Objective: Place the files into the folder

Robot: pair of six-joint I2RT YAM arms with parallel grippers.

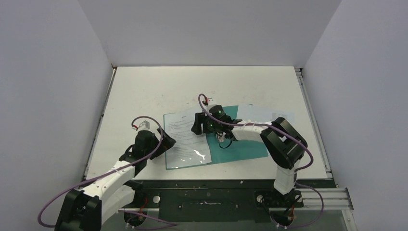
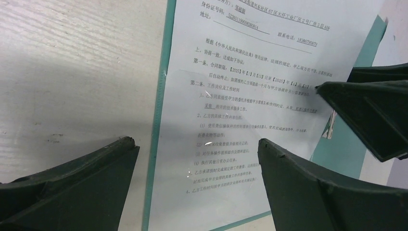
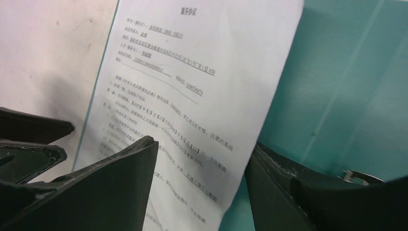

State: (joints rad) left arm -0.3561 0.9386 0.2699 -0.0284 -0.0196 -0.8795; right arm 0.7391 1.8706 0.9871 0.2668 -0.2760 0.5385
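Observation:
The teal folder [image 1: 240,144] lies open on the table. A printed white sheet of the files [image 1: 185,137] lies flat on its left half, with glare on its near part. My left gripper [image 1: 169,140] is open at the folder's left edge. In the left wrist view [image 2: 195,144] its jaws straddle the teal border [image 2: 161,120] and the sheet [image 2: 240,96], holding nothing. My right gripper [image 1: 199,125] is open over the sheet's right edge. In the right wrist view [image 3: 202,154] its jaws span the sheet [image 3: 192,86] and bare folder [image 3: 346,86].
Another white sheet [image 1: 255,113] shows at the folder's far right corner. The silver fastener clip [image 3: 353,177] sits on the folder's inner right half. The right gripper's fingers [image 2: 370,110] show in the left wrist view. White walls enclose the table.

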